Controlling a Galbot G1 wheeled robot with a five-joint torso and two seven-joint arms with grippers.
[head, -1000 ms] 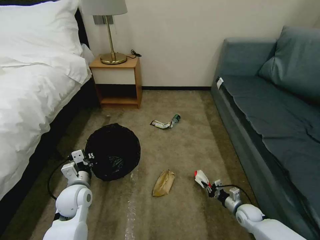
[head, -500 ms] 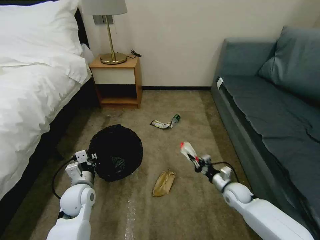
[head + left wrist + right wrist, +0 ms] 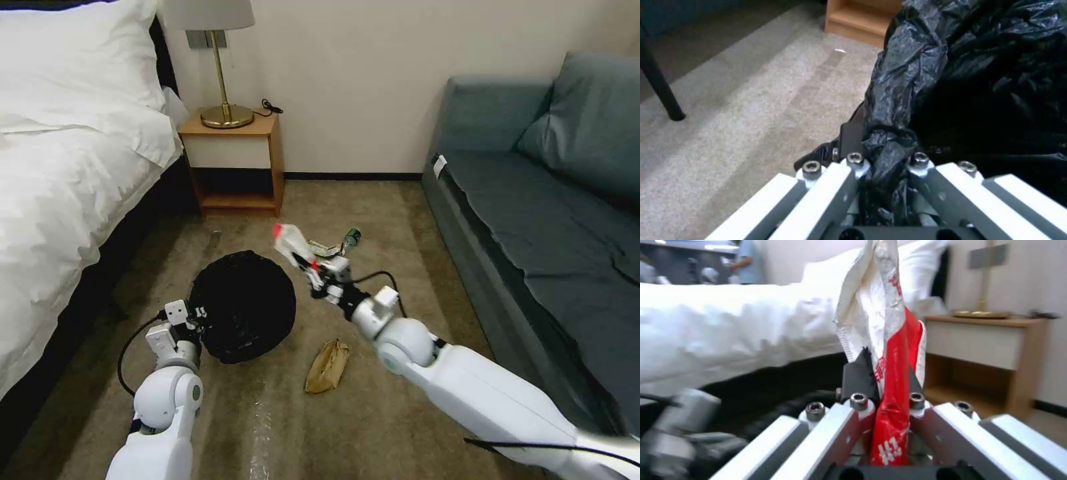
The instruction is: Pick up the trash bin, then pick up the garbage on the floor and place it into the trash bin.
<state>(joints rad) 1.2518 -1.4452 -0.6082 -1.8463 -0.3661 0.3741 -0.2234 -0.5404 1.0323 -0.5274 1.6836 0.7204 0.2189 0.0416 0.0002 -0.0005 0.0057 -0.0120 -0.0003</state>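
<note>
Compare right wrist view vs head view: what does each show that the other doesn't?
Right wrist only: the print on the red-and-white wrapper clamped between the right hand's fingers, and a person standing in the room beyond the bed.

Head only: the brown paper bag, the flat wrapper and green bottle on the carpet, and the sofa.

Both: the wrapper in the right hand, the left hand at the trash bin's bag-covered rim, the bed, and the nightstand with its lamp.
</note>
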